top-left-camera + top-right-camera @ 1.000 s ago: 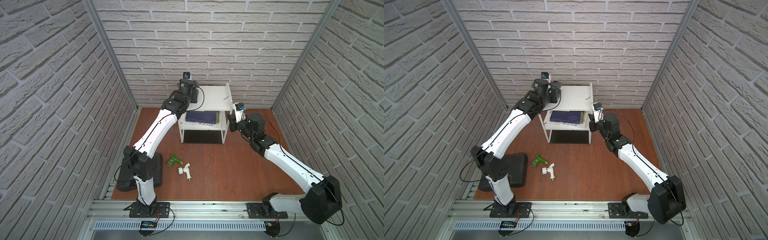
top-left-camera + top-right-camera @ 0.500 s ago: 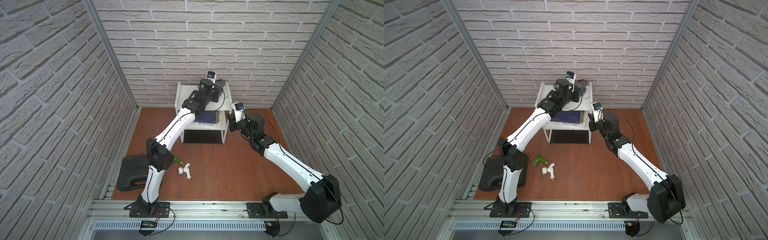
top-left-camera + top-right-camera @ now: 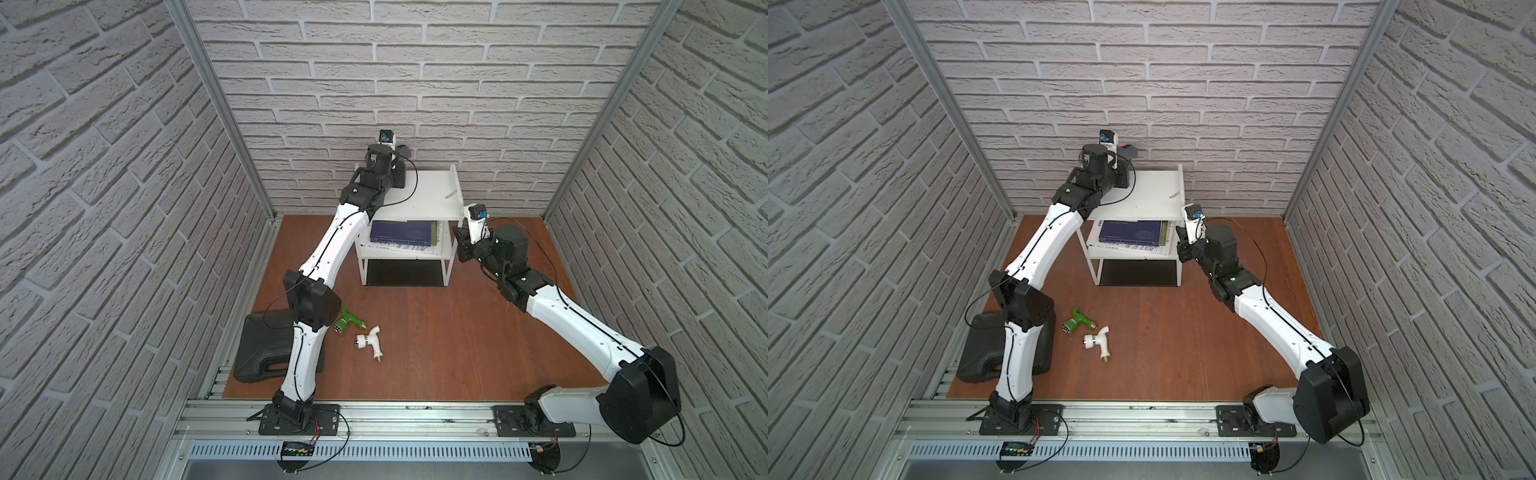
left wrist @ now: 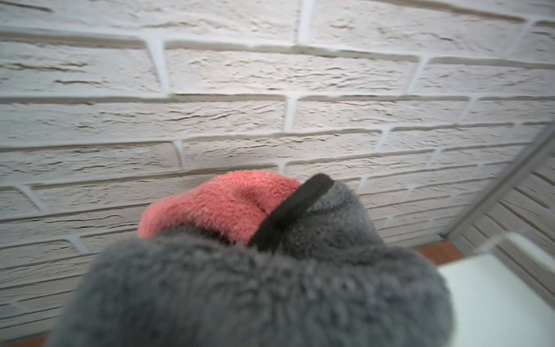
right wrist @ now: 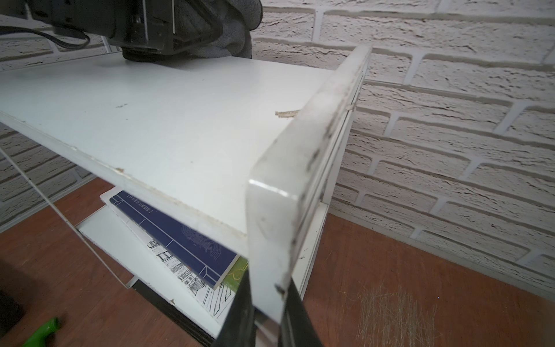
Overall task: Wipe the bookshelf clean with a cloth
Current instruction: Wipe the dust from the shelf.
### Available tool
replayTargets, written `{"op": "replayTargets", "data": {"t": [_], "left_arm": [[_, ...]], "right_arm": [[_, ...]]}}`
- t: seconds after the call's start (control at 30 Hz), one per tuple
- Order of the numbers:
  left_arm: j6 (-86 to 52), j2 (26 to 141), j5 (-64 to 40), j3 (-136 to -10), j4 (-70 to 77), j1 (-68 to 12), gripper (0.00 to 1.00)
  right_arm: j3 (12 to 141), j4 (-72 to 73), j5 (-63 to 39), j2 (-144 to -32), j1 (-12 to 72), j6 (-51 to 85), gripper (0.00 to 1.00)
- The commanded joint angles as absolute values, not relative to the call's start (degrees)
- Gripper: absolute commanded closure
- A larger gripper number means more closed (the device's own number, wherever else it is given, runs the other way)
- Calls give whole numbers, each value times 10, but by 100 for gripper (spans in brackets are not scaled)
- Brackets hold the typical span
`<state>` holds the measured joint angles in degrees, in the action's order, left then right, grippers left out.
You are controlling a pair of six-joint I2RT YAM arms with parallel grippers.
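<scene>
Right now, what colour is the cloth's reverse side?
Pink; the cloth shows best in the left wrist view.

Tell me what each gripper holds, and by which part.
The left gripper holds the cloth, bunched up; which part cannot be told. The right gripper clamps the bookshelf by its upright side panel.

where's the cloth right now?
The cloth is bunched in the left gripper, over the back-left corner of the top tier of the bookshelf in both top views, close to the back wall.
</scene>
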<state>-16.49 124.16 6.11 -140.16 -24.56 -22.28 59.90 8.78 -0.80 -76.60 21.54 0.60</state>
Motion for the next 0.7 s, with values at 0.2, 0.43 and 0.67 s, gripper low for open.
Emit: {"op": "replayTargets", "data": {"t": [0.2,0.43,0.67], "left_arm": [[-127,1130,68,-1329,-169,-182,100],[-167,1142,34,-1338,-223,-141,100],[-178,985,13,-1113,-204,-148,100]], "right_arm": [[607,83,-24,-786,227,33,97],[610,79,-22,-782,227,31,97],[607,79,-19,-784,227,32,97]]}}
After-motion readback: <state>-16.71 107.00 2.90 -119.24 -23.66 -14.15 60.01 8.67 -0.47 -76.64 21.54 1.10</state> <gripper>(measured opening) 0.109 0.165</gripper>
